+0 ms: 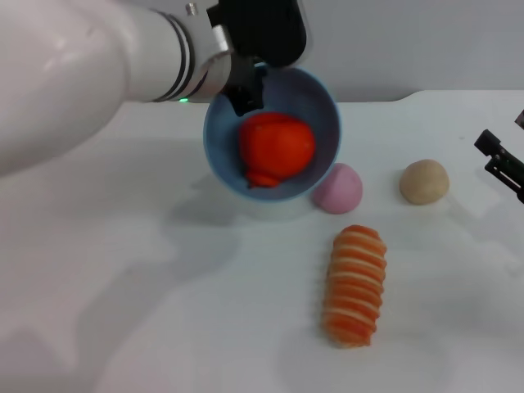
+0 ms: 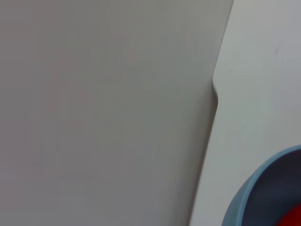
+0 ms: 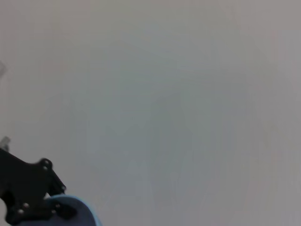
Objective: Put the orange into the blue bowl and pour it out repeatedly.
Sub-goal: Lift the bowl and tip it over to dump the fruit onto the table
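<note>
The blue bowl (image 1: pixel 325 105) is held tilted above the table at the back centre, its mouth facing me. The orange (image 1: pixel 276 147) lies inside it against the lower wall, nub downward. My left gripper (image 1: pixel 246 92) is shut on the bowl's upper left rim. The left wrist view shows a piece of the bowl's rim (image 2: pixel 251 190) and a sliver of the orange (image 2: pixel 294 218). The right wrist view shows the left gripper (image 3: pixel 28 193) and the bowl's edge (image 3: pixel 77 212) from afar. My right gripper (image 1: pixel 501 164) is moving at the right edge.
A pink ball (image 1: pixel 337 188) lies just right of the bowl, a beige ball (image 1: pixel 424 181) farther right. An orange-and-cream striped roll (image 1: pixel 354 284) lies in front of them. The white table's far edge (image 1: pixel 426 94) runs behind the bowl.
</note>
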